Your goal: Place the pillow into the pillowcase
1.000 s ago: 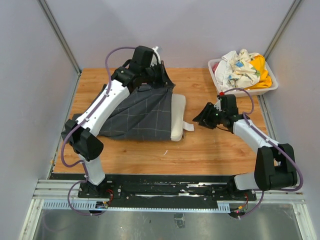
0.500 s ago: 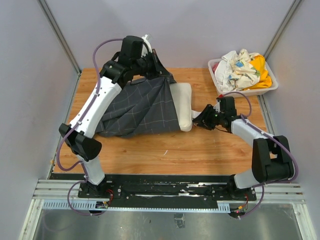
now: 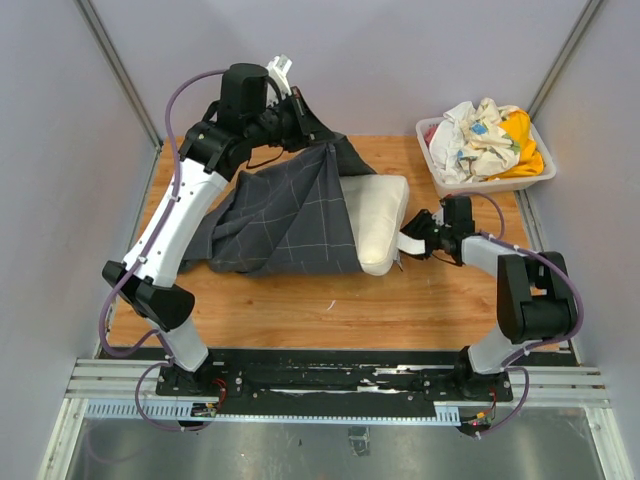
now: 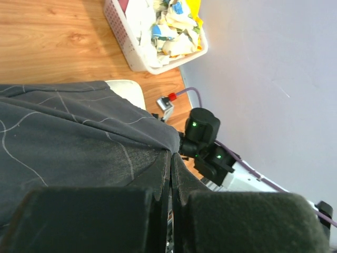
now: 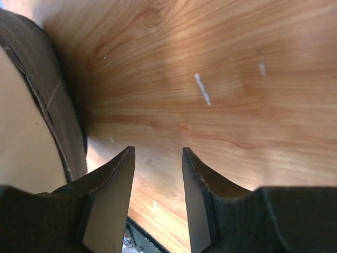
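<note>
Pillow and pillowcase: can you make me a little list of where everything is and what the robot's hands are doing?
pillow: left part under the pillowcase, right end sticking out
pillowcase: on the table, its edge lifted over the pillow
left gripper: shut on the pillowcase's edge, holding it up
right gripper: open, nothing between its fingers, by the pillow's right end
basket: back right corner, full of cloths

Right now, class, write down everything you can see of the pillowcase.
The pillowcase is dark charcoal cloth with a thin pale grid, soft and creased. It lies spread on the wooden table, its far right corner pinched and lifted by the left gripper. Its right edge drapes over the cream pillow, whose right part sticks out.
</note>
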Motion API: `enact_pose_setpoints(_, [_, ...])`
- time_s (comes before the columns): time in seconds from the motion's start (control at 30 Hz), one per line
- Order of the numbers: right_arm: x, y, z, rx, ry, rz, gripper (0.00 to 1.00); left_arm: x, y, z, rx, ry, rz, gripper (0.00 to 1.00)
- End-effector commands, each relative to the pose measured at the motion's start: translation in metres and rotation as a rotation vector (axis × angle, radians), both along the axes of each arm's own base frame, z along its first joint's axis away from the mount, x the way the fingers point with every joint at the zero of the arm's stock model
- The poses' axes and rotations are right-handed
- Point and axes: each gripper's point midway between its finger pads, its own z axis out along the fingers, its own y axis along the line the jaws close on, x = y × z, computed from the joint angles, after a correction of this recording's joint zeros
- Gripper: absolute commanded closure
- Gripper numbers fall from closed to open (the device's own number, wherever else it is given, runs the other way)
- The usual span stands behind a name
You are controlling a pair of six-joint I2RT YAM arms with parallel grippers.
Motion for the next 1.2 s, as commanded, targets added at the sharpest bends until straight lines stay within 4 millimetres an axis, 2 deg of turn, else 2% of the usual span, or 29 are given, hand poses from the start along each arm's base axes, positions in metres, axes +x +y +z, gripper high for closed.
enact_pose_setpoints(0.0, [0.022, 0.038, 0.037, 0.148, -0.093, 0.057, 0.58, -0.019, 0.001, 0.077, -0.150, -0.182, -0.053, 1.00])
enact_pose_setpoints(0.07, [0.025, 0.051, 0.054, 0.206, -0.129, 0.076, 0.58, -0.018, 0.002, 0.073, -0.140, -0.179, -0.045, 1.00])
enact_pose_setpoints(0.13, [0.025, 0.056, 0.070, 0.253, -0.158, 0.081, 0.57, -0.016, 0.003, 0.069, -0.128, -0.173, -0.038, 1.00])
enact_pose_setpoints(0.4, [0.017, 0.062, 0.126, 0.324, -0.260, 0.126, 0.56, -0.014, 0.000, 0.060, -0.126, -0.156, -0.048, 1.00])
enact_pose_setpoints(0.5, [0.016, 0.068, 0.137, 0.336, -0.261, 0.153, 0.56, -0.013, -0.002, 0.059, -0.128, -0.154, -0.052, 1.00])
enact_pose_setpoints(0.57, [0.014, 0.079, 0.137, 0.314, -0.265, 0.192, 0.56, -0.012, -0.003, 0.059, -0.133, -0.152, -0.053, 1.00])
enact_pose_setpoints(0.63, [0.009, 0.099, 0.134, 0.288, -0.253, 0.248, 0.56, -0.012, -0.004, 0.058, -0.140, -0.147, -0.062, 1.00])
enact_pose_setpoints(0.87, [0.003, 0.152, 0.115, 0.273, -0.215, 0.335, 0.57, -0.015, -0.006, 0.065, -0.162, -0.154, -0.073, 1.00])
enact_pose_setpoints(1.17, [0.004, 0.182, 0.096, 0.256, -0.189, 0.369, 0.74, -0.020, -0.005, 0.072, -0.176, -0.162, -0.081, 1.00])
